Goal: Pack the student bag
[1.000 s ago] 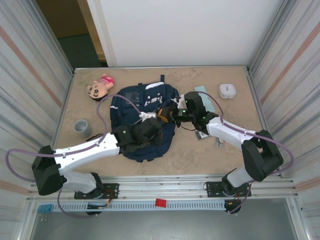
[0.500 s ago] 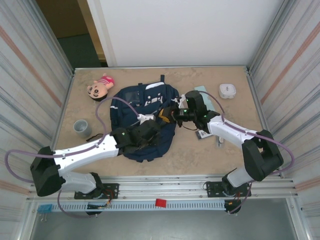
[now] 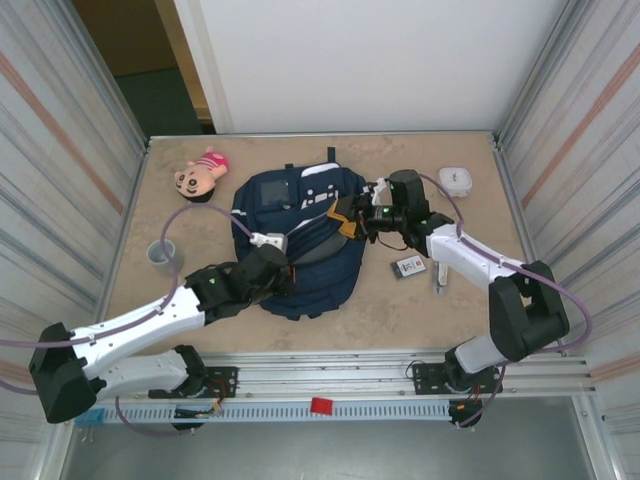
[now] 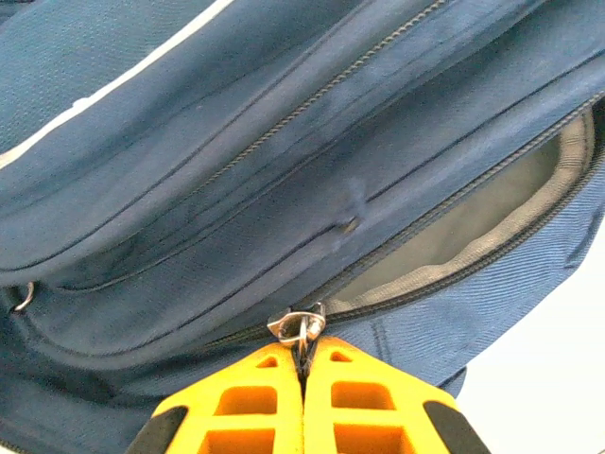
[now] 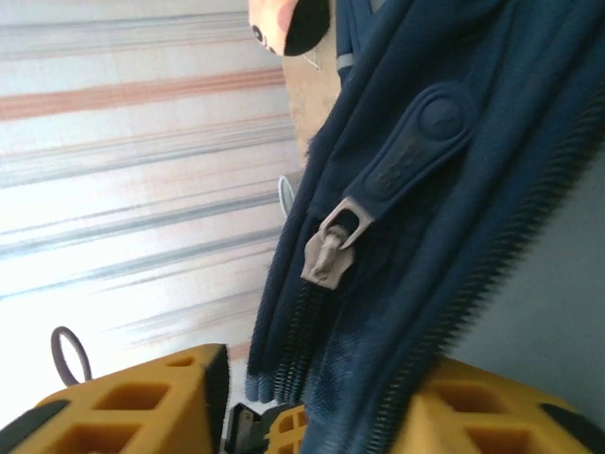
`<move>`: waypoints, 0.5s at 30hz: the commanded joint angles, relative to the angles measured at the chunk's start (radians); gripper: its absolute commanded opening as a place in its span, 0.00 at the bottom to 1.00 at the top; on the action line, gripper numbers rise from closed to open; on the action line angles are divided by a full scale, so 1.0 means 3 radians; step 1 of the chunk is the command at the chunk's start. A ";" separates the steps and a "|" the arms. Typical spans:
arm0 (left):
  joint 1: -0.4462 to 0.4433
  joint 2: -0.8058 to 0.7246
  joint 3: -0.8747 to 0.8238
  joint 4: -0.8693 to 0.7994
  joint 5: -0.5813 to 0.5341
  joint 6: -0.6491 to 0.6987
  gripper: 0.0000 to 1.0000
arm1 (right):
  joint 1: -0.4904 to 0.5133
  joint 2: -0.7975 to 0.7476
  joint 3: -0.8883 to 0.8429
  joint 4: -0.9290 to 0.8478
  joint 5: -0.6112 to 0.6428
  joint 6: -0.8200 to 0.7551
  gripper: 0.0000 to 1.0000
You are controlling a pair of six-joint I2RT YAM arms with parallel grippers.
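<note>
The student bag (image 3: pixel 300 200), a large navy backpack with white trim, lies mid-table with its main zip partly undone. My left gripper (image 3: pixel 289 262) is at the bag's near left side. In the left wrist view its yellow fingers (image 4: pixel 255 397) are shut on the metal zipper pull (image 4: pixel 301 326), and grey lining (image 4: pixel 473 218) shows in the gap. My right gripper (image 3: pixel 352 215) is at the bag's right edge. In the right wrist view it (image 5: pixel 321 378) stands open. The bag's zip edge (image 5: pixel 397 312) hangs between the fingers against the right one, below a beige slider (image 5: pixel 326 255).
A doll head (image 3: pixel 198 175) lies at the back left and a grey cup (image 3: pixel 162 255) at the left. A white round box (image 3: pixel 455 181) sits at the back right. A small card (image 3: pixel 410 265) and a pen-like item (image 3: pixel 438 280) lie right of the bag.
My right gripper has opened and moved back and right. The left gripper has closed on the zipper pull and drawn left and nearer. The bag shifted to the right and its opening stretched.
</note>
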 commanded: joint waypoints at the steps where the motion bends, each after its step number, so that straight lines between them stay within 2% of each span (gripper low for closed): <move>1: 0.0010 0.0050 0.0061 0.0475 0.0140 0.0161 0.00 | 0.0244 -0.0233 -0.0151 0.0280 0.0350 0.0186 0.49; 5: 0.0007 0.0086 0.0062 0.0618 0.0212 0.0134 0.00 | 0.0504 -0.0281 -0.0323 0.0409 0.0737 0.0332 0.52; 8: 0.0009 0.0088 0.0056 0.0632 0.0225 0.0161 0.00 | 0.0585 -0.0201 -0.0301 0.0422 0.0835 0.0335 0.52; 9: 0.0007 0.0087 0.0051 0.0642 0.0236 0.0183 0.00 | 0.0598 -0.0161 -0.0280 0.0433 0.0838 0.0331 0.49; 13: 0.0013 0.0046 0.0065 0.0512 0.0117 0.0181 0.00 | 0.0571 -0.0054 -0.0169 0.0376 0.0681 0.0233 0.13; 15: 0.0044 0.0020 0.0093 0.0283 -0.0041 0.0184 0.00 | 0.0469 -0.0099 -0.0104 0.0254 0.0516 0.0106 0.04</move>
